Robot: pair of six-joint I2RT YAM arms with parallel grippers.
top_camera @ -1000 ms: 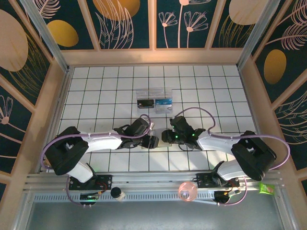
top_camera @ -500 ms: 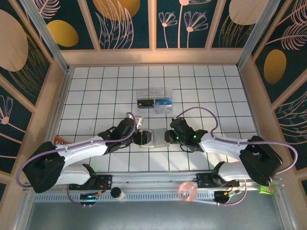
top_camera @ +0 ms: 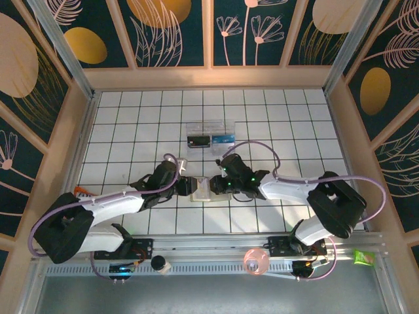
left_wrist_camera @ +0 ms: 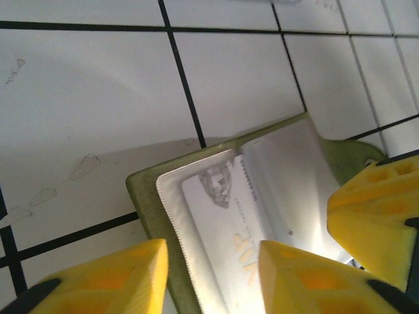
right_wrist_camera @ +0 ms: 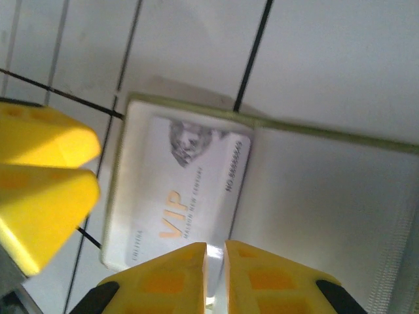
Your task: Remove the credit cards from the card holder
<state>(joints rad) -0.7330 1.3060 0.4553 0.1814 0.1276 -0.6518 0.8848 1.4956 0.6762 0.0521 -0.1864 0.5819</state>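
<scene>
Reaching in from the near left corner, the left arm lies long and low over the white tiled counter [top_camera: 131, 131], its pale forearm angled toward the middle and its wrist turned to the right. The right arm mirrors it: its dark elbow is folded back at the near right and its forearm runs leftward, so the two wrists meet almost nose to nose at the centre. Between them the card holder [top_camera: 201, 188] lies open and flat on the counter, olive rim outward and cream inside facing up. It sits in the middle of the counter, on the near side of a clear plastic box [top_camera: 211, 136] that stands apart from it toward the far wall. A pale card [right_wrist_camera: 183, 190] printed with "VIP" sits in the holder's left leaf. The left end effector [top_camera: 188, 187] comes at the holder from the left. In its wrist view the yellow fingers [left_wrist_camera: 98, 275] stand apart, released, straddling the edge of that left leaf with the card showing in the gap. I cannot tell whether they press on it. The right end effector [top_camera: 215, 186] comes in from the right. Its fingers [right_wrist_camera: 268, 275] are drawn almost together near the card's edge, with only a thin pale slit between them. Whether they have the card pinched I cannot tell.
</scene>
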